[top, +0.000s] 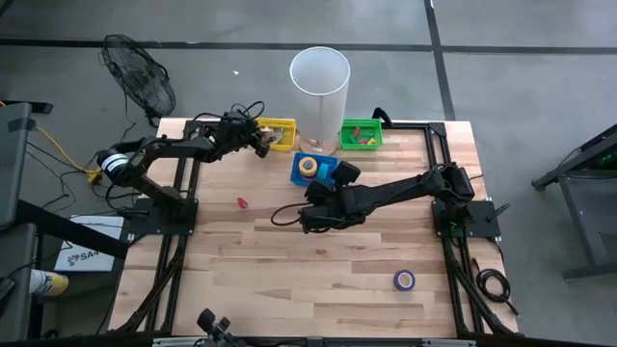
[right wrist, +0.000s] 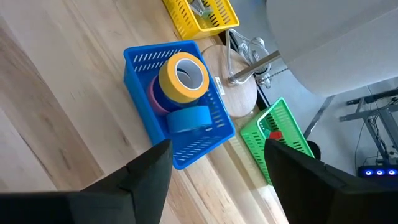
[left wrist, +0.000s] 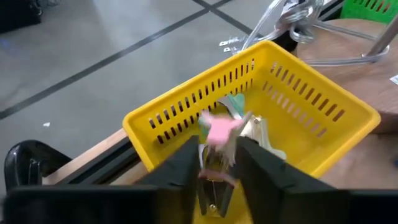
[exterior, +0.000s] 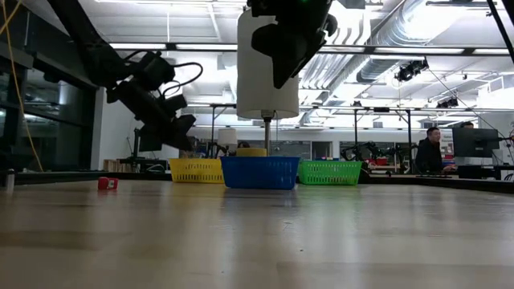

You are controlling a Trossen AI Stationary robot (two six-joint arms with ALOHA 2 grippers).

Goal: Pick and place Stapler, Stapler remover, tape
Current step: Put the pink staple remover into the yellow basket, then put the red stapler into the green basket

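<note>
A pale pink staple remover (left wrist: 219,129) with metal parts is seen between the fingers of the left gripper (left wrist: 214,163), directly over the yellow basket (left wrist: 186,115); the item is blurred, and whether it is pinched or already loose cannot be told, though the fingers stand only slightly apart around it. More pale metal-and-pink pieces are seen lying inside the yellow basket, too indistinct to be named. The yellow basket is set at the far edge of the table (top: 318,270), its slotted walls bright and its rim just beside the table's border. Just beside it, toward the middle, a blue basket (right wrist: 146,93) is placed, in which rolls of tape (right wrist: 182,78) are stacked: a yellow roll on top, a pink one under it and a blue one leaning at the front. A green basket (top: 361,134) holding something red is set farther along the same edge, and a tall white cylinder on a round wooden base (top: 319,85) is stood behind the blue basket. On the open boards a small red object (top: 242,202) is seen toward the left arm's side, and a purple tape roll (top: 404,280) lies well apart near the front right. The right gripper (top: 310,218) is held above the middle of the table, short of the blue basket, with its fingers partly open and nothing between them. In the room beyond, a person (exterior: 431,149) is seated at a screen.
</note>
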